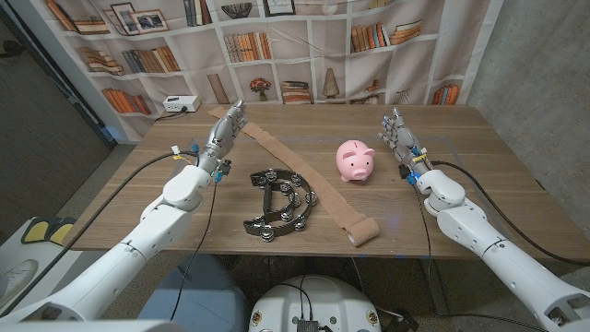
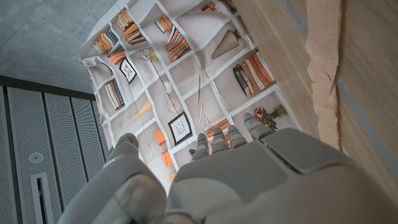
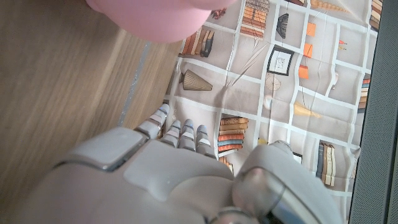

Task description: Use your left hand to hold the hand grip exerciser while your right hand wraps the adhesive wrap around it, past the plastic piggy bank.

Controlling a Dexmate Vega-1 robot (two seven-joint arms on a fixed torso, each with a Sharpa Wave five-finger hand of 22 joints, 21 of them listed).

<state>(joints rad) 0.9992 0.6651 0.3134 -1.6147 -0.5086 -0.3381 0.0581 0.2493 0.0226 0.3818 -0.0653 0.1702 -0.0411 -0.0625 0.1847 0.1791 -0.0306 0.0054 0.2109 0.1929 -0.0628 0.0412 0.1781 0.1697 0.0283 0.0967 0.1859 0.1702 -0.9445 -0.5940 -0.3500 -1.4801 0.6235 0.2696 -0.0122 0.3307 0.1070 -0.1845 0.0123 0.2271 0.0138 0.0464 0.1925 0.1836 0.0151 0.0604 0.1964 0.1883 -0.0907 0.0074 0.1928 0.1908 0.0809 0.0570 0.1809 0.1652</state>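
The black hand grip exerciser (image 1: 279,204) lies centre-frame, below and right of the left hand (image 1: 224,131), which is nearer, open and empty. The right hand (image 1: 398,135), upper right, is open too.

On the table (image 1: 479,157), the hand grip exerciser (image 1: 279,203) is placed near the middle, toward the front edge. The plastic piggy bank (image 1: 355,160) is set to its right and a little farther back. The adhesive wrap (image 1: 304,175) is laid out in a long strip between them, running from the back left of the table to its rolled end near the front edge, just right of the exerciser. The left robot hand (image 1: 224,132) is held up left of the strip, the right robot hand (image 1: 398,136) right of the piggy bank. A bookshelf backdrop (image 1: 277,46) is hung behind the table.
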